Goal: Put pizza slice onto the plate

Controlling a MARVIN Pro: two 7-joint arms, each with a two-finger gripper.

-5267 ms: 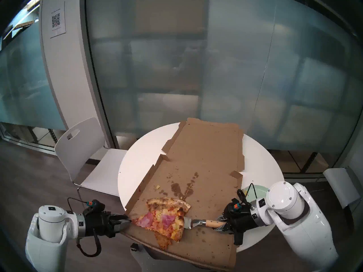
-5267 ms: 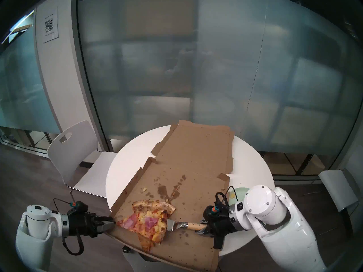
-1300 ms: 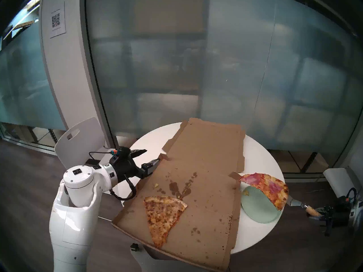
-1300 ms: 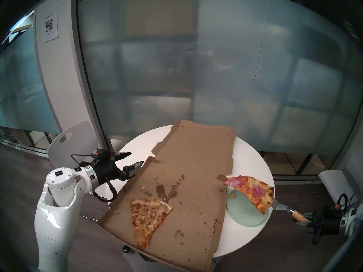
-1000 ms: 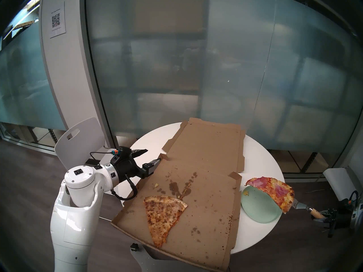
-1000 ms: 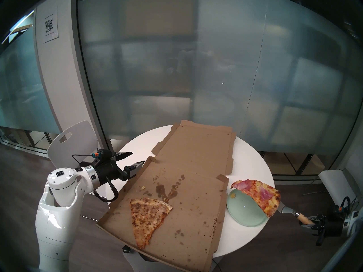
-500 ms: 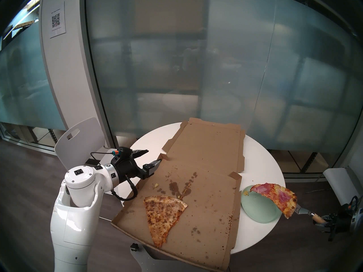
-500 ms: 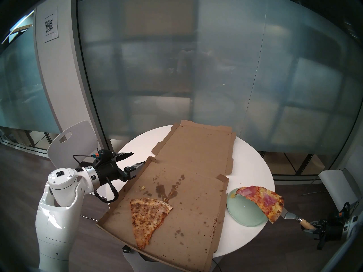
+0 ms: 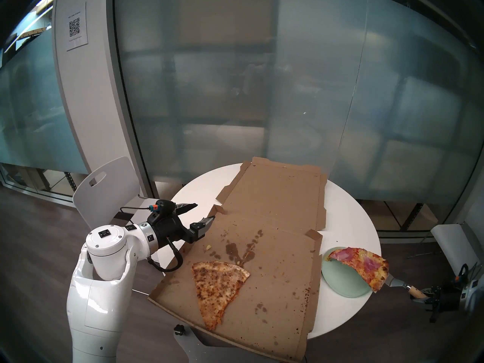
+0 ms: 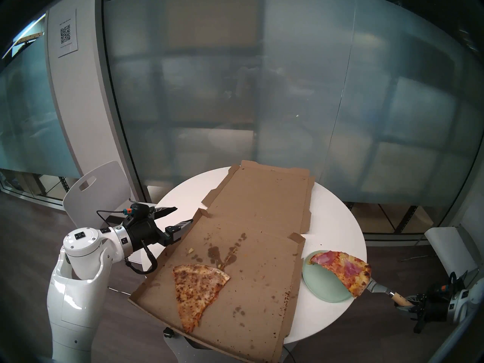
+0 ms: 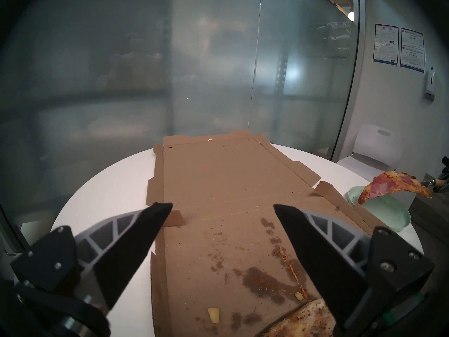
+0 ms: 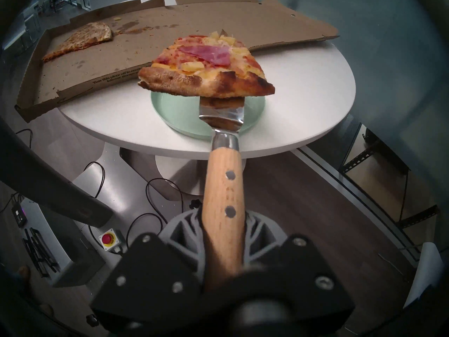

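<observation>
Slices (image 9: 361, 265): two; plate (image 9: 340, 278): one

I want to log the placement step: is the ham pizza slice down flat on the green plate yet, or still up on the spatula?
Still up: the pizza slice rides the spatula above the plate, tip drooping toward it.

Left jaws apart, right clamped.

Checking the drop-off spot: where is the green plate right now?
In the head view, the plate sits on the white table's right edge, beside the pizza box.
</observation>
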